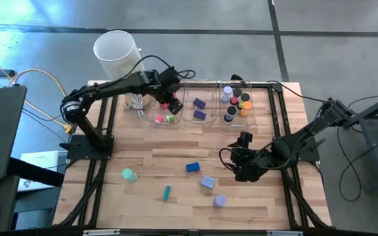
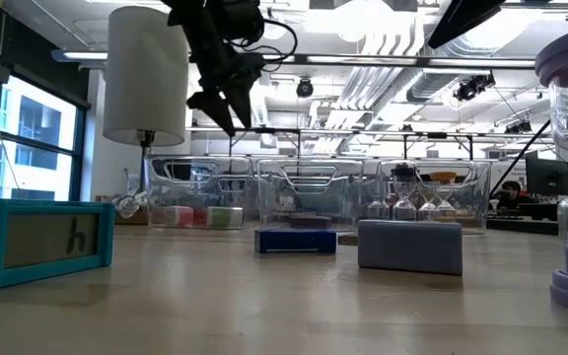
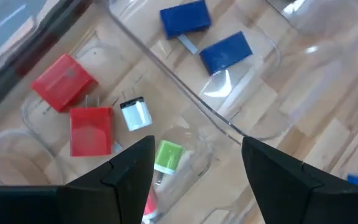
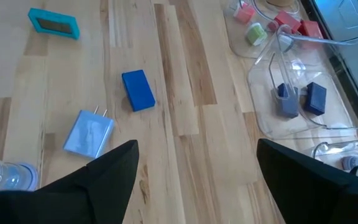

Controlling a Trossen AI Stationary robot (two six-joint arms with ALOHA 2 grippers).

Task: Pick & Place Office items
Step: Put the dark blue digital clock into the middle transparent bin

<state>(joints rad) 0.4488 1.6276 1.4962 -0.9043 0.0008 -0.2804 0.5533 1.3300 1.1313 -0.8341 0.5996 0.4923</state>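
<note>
My left gripper (image 1: 170, 102) (image 3: 194, 165) hovers open above the left clear bin (image 1: 155, 119), high over it in the low view (image 2: 227, 97), and holds nothing. Below it in that bin lie two red blocks (image 3: 91, 129), a small white piece (image 3: 135, 114) and a green piece (image 3: 167, 155). My right gripper (image 1: 237, 164) (image 4: 197, 168) is open and empty over the table's right half. Flat on the wood ahead of it lie a blue block (image 4: 138, 89) (image 1: 192, 168), a lavender block (image 4: 89, 134) (image 1: 207, 182), a teal display (image 4: 53, 22) (image 1: 167, 192), a lavender sand timer and a green sand timer (image 1: 128, 175).
Three clear bins stand in a row at the far edge: the middle bin (image 1: 188, 117) holds blue and purple blocks (image 1: 199, 103), the right bin (image 1: 249, 118) holds several coloured sand timers. A tall white cylinder (image 1: 116, 52) stands behind the left bin. Bare wood lies between bins and loose pieces.
</note>
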